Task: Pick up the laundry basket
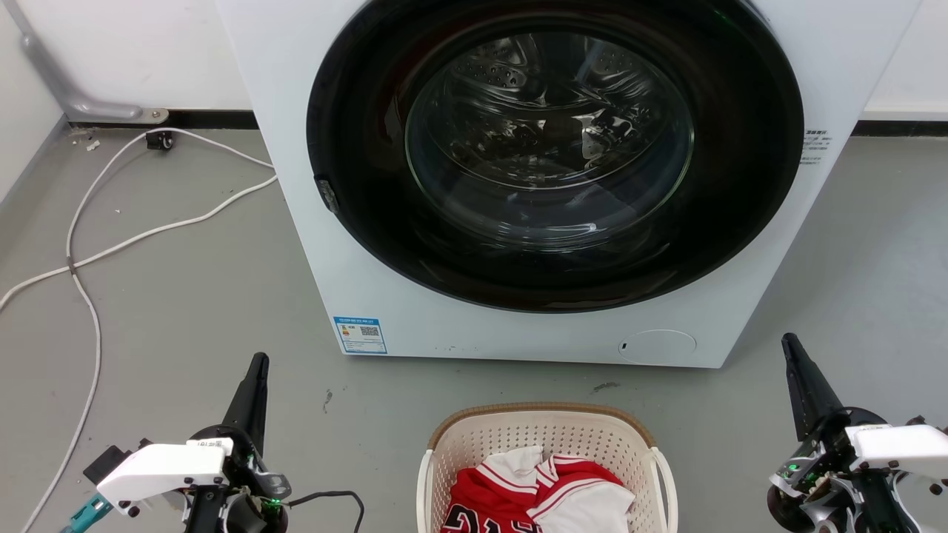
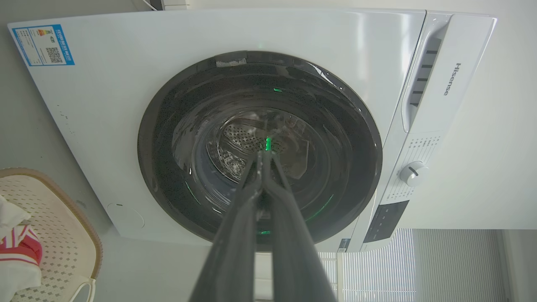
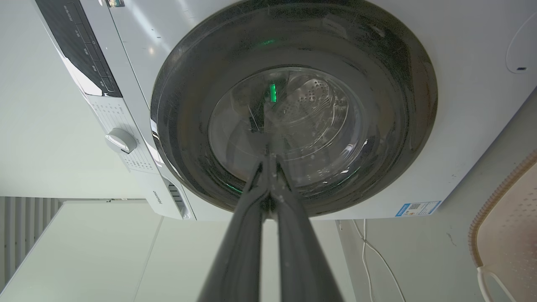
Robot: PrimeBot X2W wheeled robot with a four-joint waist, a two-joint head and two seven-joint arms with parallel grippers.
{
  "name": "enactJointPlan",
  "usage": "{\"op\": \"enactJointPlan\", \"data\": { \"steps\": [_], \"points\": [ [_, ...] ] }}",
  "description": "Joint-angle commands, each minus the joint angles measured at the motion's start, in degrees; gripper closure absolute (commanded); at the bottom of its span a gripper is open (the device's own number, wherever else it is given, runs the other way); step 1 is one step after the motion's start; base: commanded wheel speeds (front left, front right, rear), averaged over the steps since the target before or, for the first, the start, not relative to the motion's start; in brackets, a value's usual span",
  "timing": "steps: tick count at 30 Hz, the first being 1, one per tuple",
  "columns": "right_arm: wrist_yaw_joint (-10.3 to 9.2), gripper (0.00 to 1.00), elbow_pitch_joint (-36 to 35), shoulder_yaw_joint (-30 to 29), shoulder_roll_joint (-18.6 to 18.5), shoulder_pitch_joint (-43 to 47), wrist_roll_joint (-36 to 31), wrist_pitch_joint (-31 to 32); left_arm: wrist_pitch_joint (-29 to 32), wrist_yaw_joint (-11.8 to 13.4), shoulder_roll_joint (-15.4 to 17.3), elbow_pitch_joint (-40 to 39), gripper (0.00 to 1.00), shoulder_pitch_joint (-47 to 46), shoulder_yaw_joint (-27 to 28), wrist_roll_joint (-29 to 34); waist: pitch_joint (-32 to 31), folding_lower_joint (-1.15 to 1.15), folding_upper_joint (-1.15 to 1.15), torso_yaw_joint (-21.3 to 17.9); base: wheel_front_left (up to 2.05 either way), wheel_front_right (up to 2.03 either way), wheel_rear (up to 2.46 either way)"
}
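Note:
The laundry basket (image 1: 485, 437), cream-white and perforated with a brown woven-look rim and white side handles, sits on the floor at the bottom centre of the head view, holding red and white clothes (image 1: 544, 492). Its edge also appears as the basket (image 2: 63, 226) in the left wrist view and the basket (image 3: 507, 226) in the right wrist view. My left gripper (image 1: 259, 360) is shut and empty, well left of the basket. My right gripper (image 1: 787, 340) is shut and empty, well right of it. Both point toward the washing machine, tips together as the left gripper (image 2: 264, 154) and the right gripper (image 3: 270, 157).
A white front-loading washing machine (image 1: 355, 244) with a closed dark round door (image 1: 552, 155) stands just behind the basket. White cables (image 1: 96, 244) trail across the grey floor at the left. A grey pipe (image 1: 74, 100) runs along the wall at the far left.

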Motion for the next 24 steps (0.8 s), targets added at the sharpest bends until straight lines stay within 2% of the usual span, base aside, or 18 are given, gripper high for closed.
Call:
{"op": "enactJointPlan", "data": {
  "steps": [1, 24],
  "points": [
    [-0.02, 1.0, 0.1, -0.1, 0.1, -0.7, 0.1, 0.2, 0.1, -0.1, 0.0, 0.1, 1.0, -0.6, 0.1, 0.3, 0.0, 0.0, 0.0, 0.0, 0.0, 0.0, 0.0],
    [-0.02, 1.0, 0.1, -0.1, 0.1, -0.7, 0.0, 0.2, 0.4, -0.1, -0.2, 0.1, 1.0, -0.6, 0.4, 0.4, 0.0, 0.0, 0.0, 0.0, 0.0, 0.0, 0.0]
  ]
}}
